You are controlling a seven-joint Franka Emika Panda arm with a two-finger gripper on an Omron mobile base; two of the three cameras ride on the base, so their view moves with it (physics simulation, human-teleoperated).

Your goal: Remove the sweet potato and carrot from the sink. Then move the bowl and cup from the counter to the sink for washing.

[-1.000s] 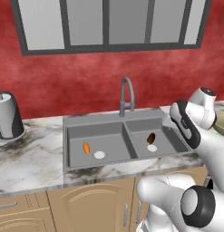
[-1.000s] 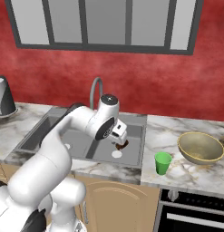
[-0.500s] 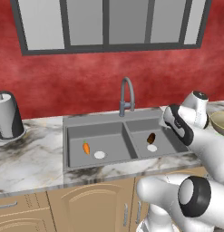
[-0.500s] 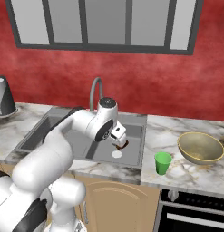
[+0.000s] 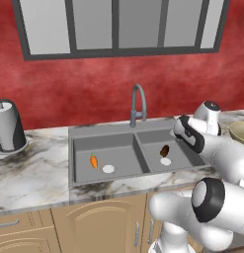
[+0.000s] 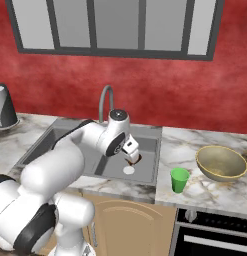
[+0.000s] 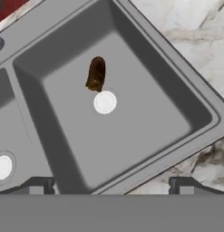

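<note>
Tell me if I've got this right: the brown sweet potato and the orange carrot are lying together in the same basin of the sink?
Not quite. The left base view shows the carrot in the left basin and the sweet potato in the right basin of the sink.

Below the claw, the sink is showing matt grey metal, smooth and evenly shaded, with a flat white drain disc set into the basin floor. Just beyond that disc, the sweet potato is looking dull, dark brown and slightly rough-skinned. Off to the claw's side, past the sink rim, the counter is showing polished white-grey marble with dark veins. In the right base view, further along that counter from the claw, the cup is looking like smooth green plastic, and the bowl is carrying a glossy yellowish rim over a duller olive-tan inside.
</note>
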